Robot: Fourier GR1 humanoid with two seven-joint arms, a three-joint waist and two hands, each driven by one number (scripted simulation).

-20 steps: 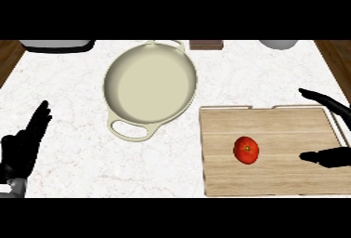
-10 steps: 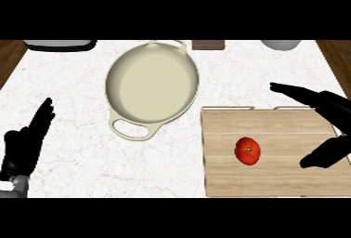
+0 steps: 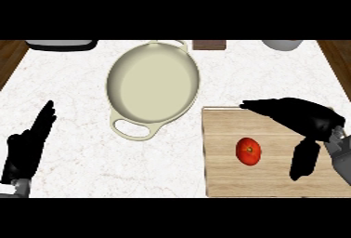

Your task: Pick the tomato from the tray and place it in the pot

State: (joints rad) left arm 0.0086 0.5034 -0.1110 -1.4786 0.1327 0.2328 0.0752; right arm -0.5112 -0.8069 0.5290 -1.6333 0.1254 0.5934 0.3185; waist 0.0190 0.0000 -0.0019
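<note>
Tomato (image 3: 250, 151), round and red, lies on wooden tray (image 3: 226, 181) beside spread-open right robot hand (image 3: 308, 122).

Kitchen. White marbled counter (image 3: 75, 93) w/ brown wood (image 3: 10, 56) past both side edges. On it: cream oval enamel pot (image 3: 152, 83) w/ loop handles, pale wooden tray (image 3: 226, 179) w/ round red tomato (image 3: 249, 150), & grey-white bowl (image 3: 282, 44) at far edge.

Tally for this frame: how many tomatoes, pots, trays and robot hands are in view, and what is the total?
Tomato: 1
Pot: 1
Tray: 1
Hands: 2 (left hand, right hand)
Total: 5
</note>
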